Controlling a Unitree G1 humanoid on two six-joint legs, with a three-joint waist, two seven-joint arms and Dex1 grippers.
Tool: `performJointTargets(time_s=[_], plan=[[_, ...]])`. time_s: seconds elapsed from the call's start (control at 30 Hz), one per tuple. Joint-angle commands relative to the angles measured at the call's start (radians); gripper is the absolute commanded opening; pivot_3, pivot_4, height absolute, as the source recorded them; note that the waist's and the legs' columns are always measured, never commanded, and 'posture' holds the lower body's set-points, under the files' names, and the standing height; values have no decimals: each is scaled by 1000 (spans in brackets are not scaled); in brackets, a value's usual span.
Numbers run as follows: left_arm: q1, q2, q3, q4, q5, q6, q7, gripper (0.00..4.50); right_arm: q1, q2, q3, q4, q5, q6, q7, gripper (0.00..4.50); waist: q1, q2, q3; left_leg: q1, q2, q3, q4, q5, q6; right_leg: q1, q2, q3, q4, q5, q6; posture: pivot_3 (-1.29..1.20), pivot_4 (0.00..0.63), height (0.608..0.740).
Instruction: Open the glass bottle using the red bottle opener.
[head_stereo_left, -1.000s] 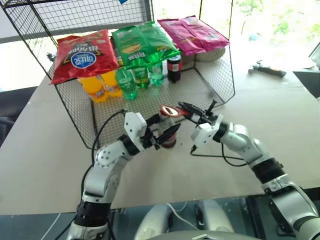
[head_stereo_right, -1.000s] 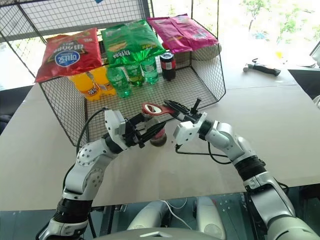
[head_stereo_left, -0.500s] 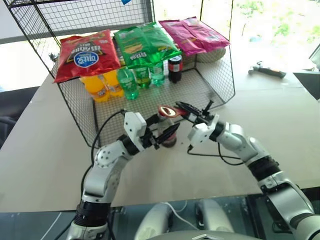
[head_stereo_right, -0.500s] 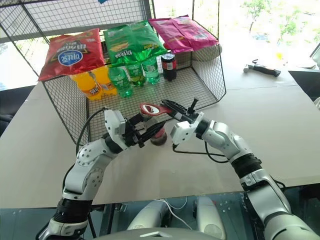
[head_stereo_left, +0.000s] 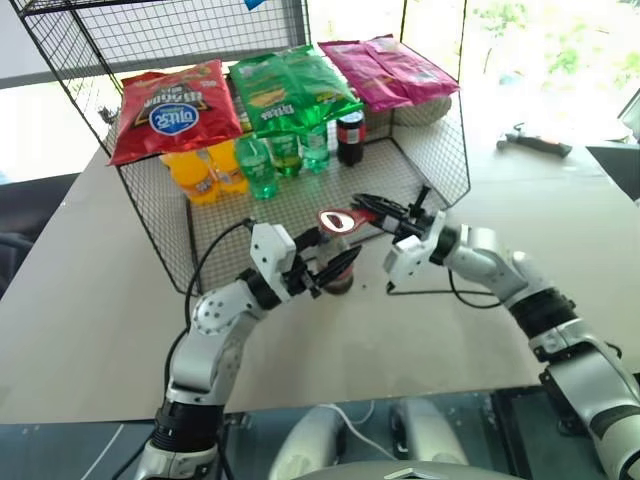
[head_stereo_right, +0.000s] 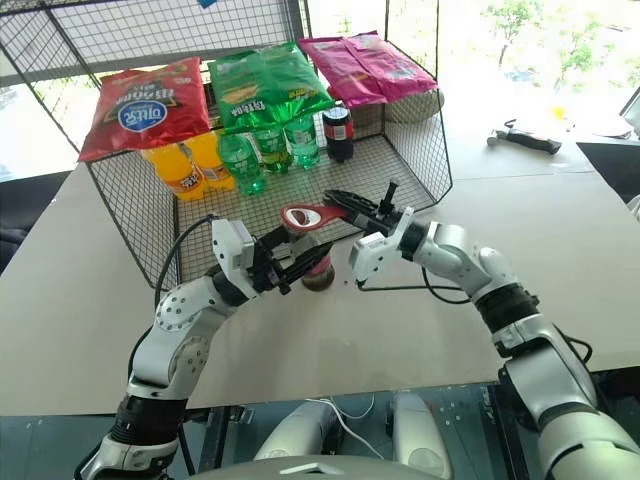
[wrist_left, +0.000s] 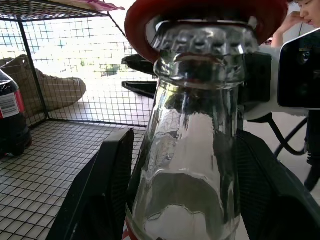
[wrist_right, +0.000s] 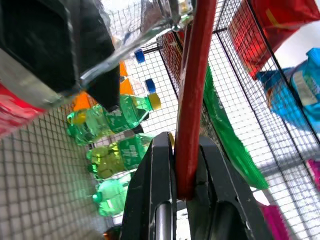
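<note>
- The right gripper (head_stereo_right: 345, 205), clamped on the red bottle opener (head_stereo_right: 308, 215), has lifted its handle; the ring sits over the cap.
- The left gripper (head_stereo_right: 300, 266) grips the glass bottle (head_stereo_right: 315, 270) upright on the table (head_stereo_right: 560, 250).
- The wire basket (head_stereo_right: 420, 150) of green bottles (head_stereo_right: 262, 150) stands just behind.

I stand at a pale tabletop (head_stereo_left: 90, 300) in bright daylight. On it a black wire rack (head_stereo_left: 430, 150) holds snacks and drinks; beyond the rack, windows (head_stereo_left: 520, 40) show greenery. A dark tool (head_stereo_left: 535, 140) lies right of the rack.

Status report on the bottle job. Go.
Left gripper holds glass bottle. Right gripper shut on red bottle opener, head over cap. Nothing in the way.
</note>
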Motion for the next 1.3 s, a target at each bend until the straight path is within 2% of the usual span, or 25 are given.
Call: performJointTargets(time_s=[0.03, 0.47, 0.9, 1.3], plan=[[-30, -7, -10, -19, 5, -15, 7, 2309, -45, -14, 21, -8, -66, -49, -24, 0, 0, 0, 0, 0, 0, 0, 0, 0, 0, 0, 0, 0, 0, 0, 0, 0, 150, 735], [-20, -4, -9, -21, 5, -11, 4, 2309, -63, -28, 10, -45, -136, -49, -104, 0, 4, 0, 0, -1, 0, 0, 0, 0, 0, 0, 0, 0, -1, 0, 0, 0, 150, 735], [-18, 0, -17, -25, 3, -2, 3, 2309, -160, -92, -10, 11, -209, -33, -198, 0, 0, 0, 0, -1, 0, 0, 0, 0, 0, 0, 0, 0, -1, 0, 0, 0, 150, 735], [-7, 1, -17, -31, 0, 4, 8, 2309, -201, -95, -29, -23, -202, -37, -265, 0, -1, 0, 0, -1, 0, 0, -2, 0, 0, 0, 0, 1, -3, 0, 0, 0, 150, 735]])
